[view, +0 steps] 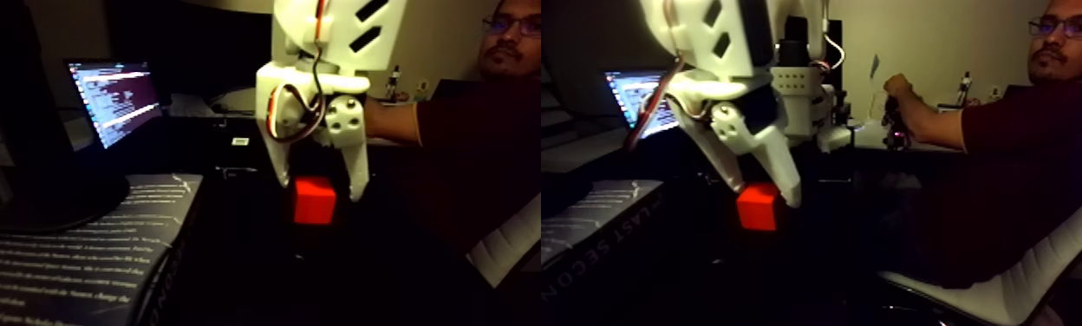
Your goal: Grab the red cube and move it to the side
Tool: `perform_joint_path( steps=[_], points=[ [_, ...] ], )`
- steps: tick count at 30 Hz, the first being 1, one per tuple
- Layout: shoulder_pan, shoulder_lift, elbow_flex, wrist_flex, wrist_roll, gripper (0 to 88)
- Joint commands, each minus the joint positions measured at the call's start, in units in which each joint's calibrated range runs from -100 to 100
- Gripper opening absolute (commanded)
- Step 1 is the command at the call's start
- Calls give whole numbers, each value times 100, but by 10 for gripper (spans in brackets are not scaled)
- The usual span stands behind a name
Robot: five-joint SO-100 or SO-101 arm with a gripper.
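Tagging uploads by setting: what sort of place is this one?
Probably a home office or hobby desk, dimly lit. A lit laptop sits on the dark desk, a person sits in a white office chair, and a book lies nearby. The gripper straddles the red cube.

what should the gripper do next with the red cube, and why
Probably close the jaws on it, then carry it sideways. In the fixed view the white gripper has its two fingers flanking the red cube, not yet pinching its sides. The surface beneath is too dark to make out, so a slight rise before the carry seems safer.
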Motion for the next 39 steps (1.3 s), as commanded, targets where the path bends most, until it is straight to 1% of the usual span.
perform_joint_path(
  steps=[1,12,23,37,39],
  points=[
    [43,63,12,-38,-31,295],
    [-124,215,-52,-292,-295,294],
    [-99,215,12,-300,-252,292],
    [-82,215,21,-224,-166,81],
    [-90,215,30,-224,-171,67]
  ],
)
